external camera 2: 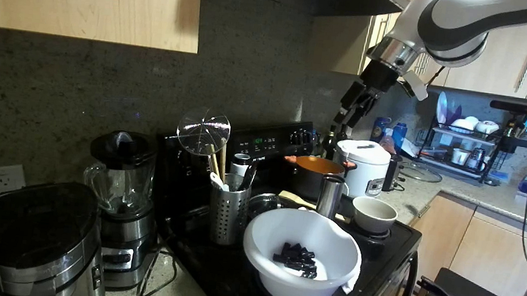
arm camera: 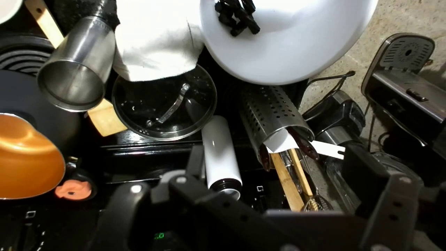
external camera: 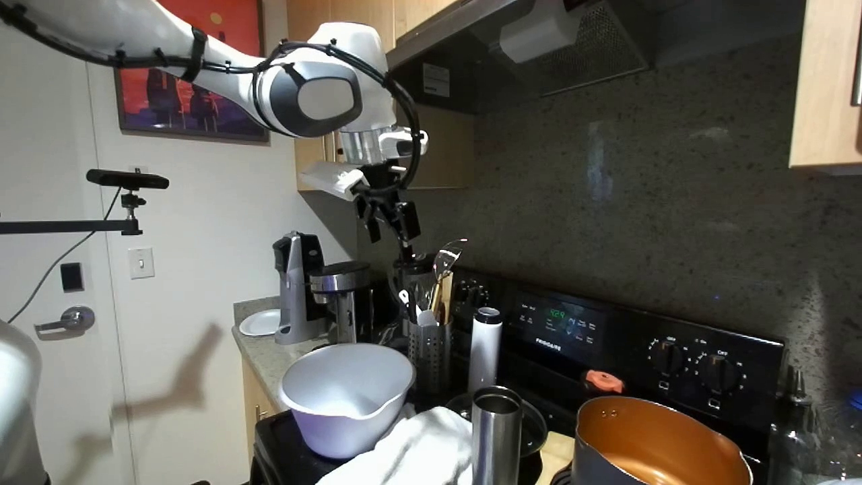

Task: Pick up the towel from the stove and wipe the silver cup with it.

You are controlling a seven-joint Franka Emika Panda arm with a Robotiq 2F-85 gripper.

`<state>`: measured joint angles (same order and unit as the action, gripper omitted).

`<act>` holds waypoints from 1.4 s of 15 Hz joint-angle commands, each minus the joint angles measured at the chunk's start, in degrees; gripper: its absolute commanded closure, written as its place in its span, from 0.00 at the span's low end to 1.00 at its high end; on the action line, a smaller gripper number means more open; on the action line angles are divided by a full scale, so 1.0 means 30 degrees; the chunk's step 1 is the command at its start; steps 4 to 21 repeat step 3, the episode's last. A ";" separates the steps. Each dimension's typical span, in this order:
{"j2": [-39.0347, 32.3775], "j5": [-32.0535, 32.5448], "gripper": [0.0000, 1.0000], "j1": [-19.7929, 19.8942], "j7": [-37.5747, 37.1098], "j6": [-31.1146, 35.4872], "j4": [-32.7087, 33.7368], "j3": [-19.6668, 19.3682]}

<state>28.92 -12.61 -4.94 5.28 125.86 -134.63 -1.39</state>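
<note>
The white towel (external camera: 412, 450) lies crumpled on the black stove in an exterior view, between the white bowl and the silver cup. The towel also shows in the wrist view (arm camera: 158, 42); in an exterior view only a corner (external camera 2: 350, 283) shows past the bowl. The tall silver cup (external camera: 497, 441) stands upright beside the towel; it also shows in both the exterior view (external camera 2: 330, 196) and the wrist view (arm camera: 89, 45). My gripper (external camera: 392, 230) is open and empty, high above the back of the stove, apart from towel and cup. Its spread fingers show in the wrist view (arm camera: 278, 169).
A white bowl (external camera 2: 279, 224) holding black pieces stands by the towel. A perforated utensil holder (arm camera: 270, 108), white bottle (arm camera: 221, 150), glass lid (arm camera: 195, 97) and orange-lined pot (external camera: 663, 438) surround the area. A range hood (external camera: 458, 74) hangs overhead. A blender (external camera 2: 123, 201) stands beside the stove.
</note>
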 commanded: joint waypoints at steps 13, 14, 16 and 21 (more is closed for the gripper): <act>-0.0115 -0.0021 0.00 0.0049 0.0020 -0.0047 0.0019 0.0039; -0.0115 -0.0021 0.00 0.0049 0.0020 -0.0047 0.0019 0.0039; -0.0115 -0.0021 0.00 0.0049 0.0020 -0.0047 0.0019 0.0039; -0.0115 -0.0021 0.00 0.0049 0.0020 -0.0047 0.0019 0.0039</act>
